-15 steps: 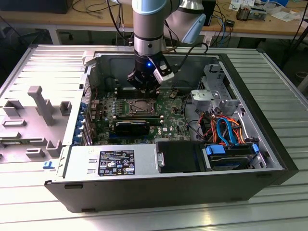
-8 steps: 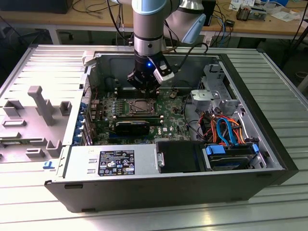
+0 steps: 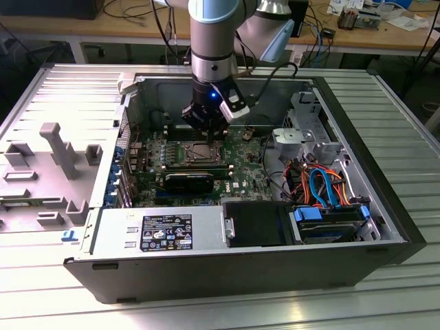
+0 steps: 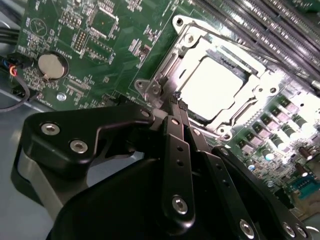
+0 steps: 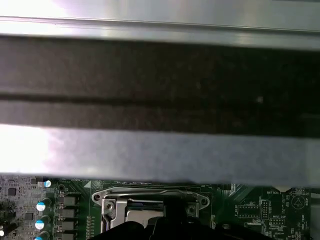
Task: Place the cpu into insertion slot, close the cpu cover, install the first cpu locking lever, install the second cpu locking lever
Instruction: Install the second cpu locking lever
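In the exterior view the arm reaches down into an open computer case (image 3: 385, 227) lying on a ribbed metal tabletop (image 3: 385, 103), and the gripper (image 3: 206, 127) hangs low over the green circuit board (image 3: 240, 161), directly above the far edge of the insertion slot (image 3: 198, 152); the slot lies just toward the camera side of the tool, with a black fan block (image 3: 188, 181) nearer still, a power supply (image 3: 158, 230) along the front wall, and drive cables (image 3: 323, 185) off to the exterior view's right. A grey fixture block (image 3: 58, 148) sits well apart at the exterior view's left. In the second wrist view the fingers (image 4: 176, 107) are pressed together, tips narrow with nothing visible between them, poised just beside the slot's metal rim near one corner. The cpu (image 4: 215, 87) sits flat in the slot, its pale top glaring under the light, and the cpu cover (image 4: 190, 37) looks to be lying down around it as a silvery frame, though glare makes it hard to be sure it is fully down. A coin battery (image 4: 51, 66) lies well apart on the board. In the first wrist view the case wall (image 5: 160, 150) looms close, and below it the cover's edge shows with the chip beneath. Room is tight: memory slots (image 4: 260, 20) run along one side.
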